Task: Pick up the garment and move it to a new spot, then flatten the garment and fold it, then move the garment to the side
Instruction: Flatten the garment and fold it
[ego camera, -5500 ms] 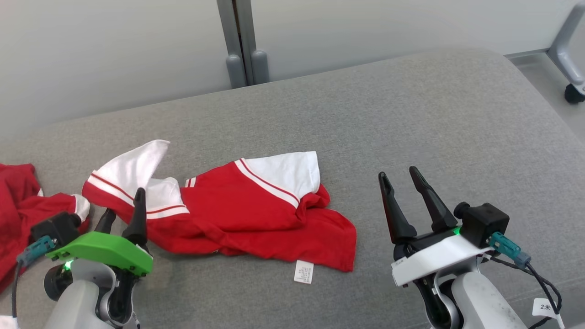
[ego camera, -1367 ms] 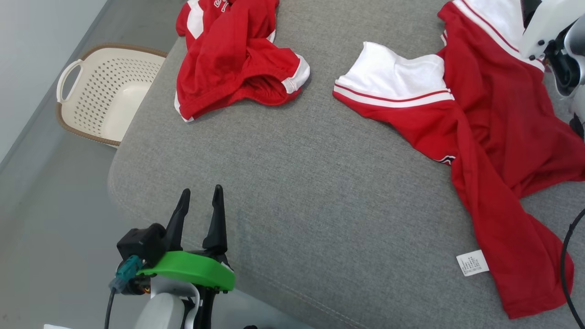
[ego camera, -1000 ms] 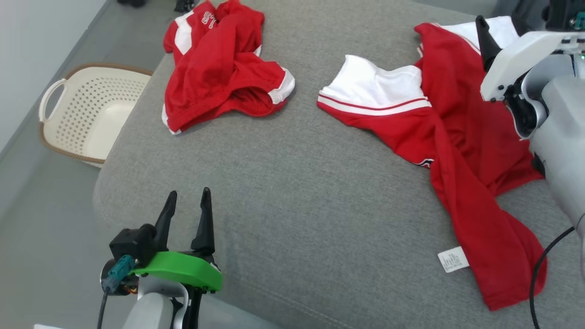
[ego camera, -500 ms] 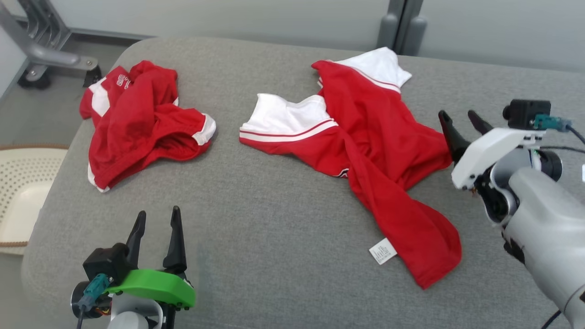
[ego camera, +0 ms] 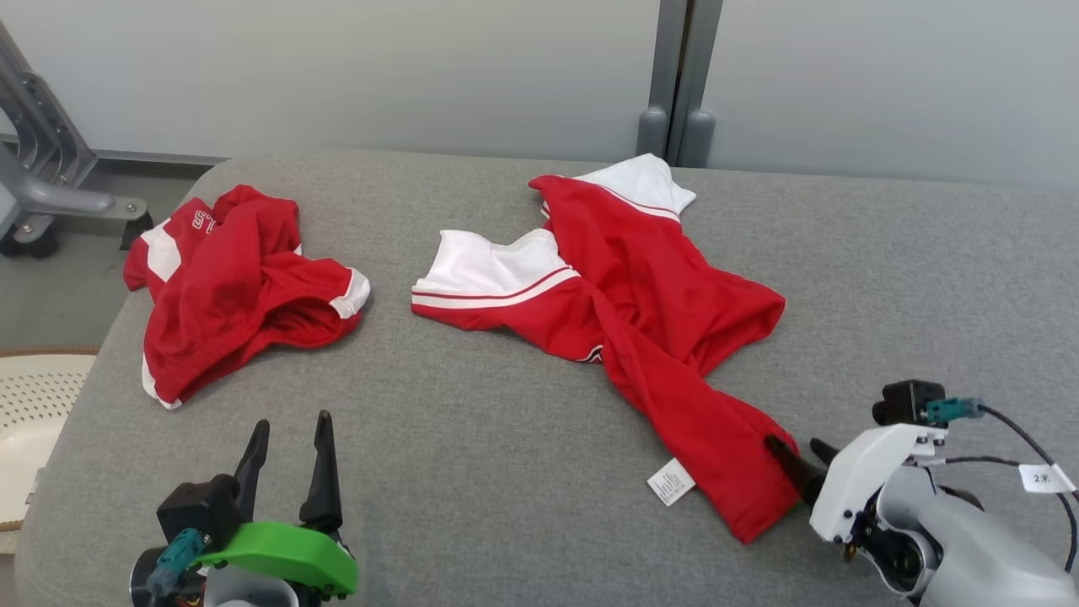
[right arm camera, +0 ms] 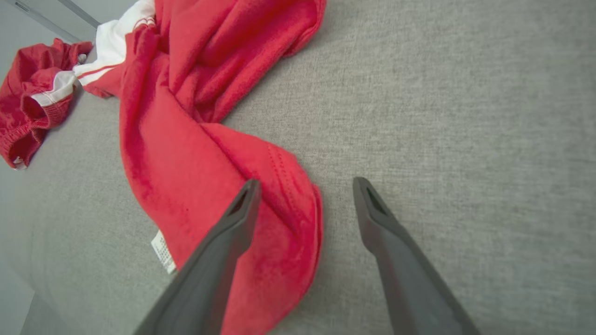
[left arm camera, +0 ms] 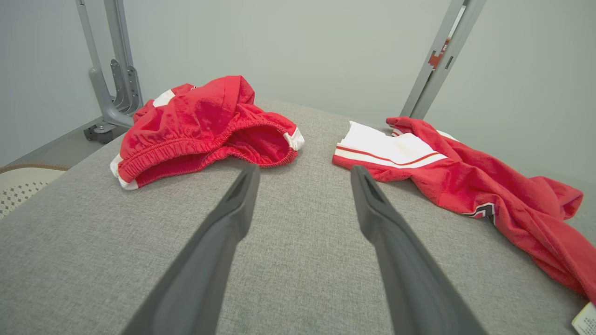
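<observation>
Grey upholstery [ego camera: 506, 506] carries the red-and-white garment [ego camera: 641, 312], sprawled from the centre toward 5 o'clock, where our right gripper [ego camera: 794, 445] sits at its near end, fingers [right arm camera: 219, 251] spread wide, one over cloth and one over bare upholstery, placed so, we judge, to pinch that edge for the lift. Our left gripper [ego camera: 292, 421] hovers at 7 o'clock, fingers apart and holding nothing, clear of a second red garment [ego camera: 228, 287] at 9 o'clock. At 8 o'clock a cream perforated basket [ego camera: 34, 405] stands beside the upholstery, and we see nothing in its visible part
</observation>
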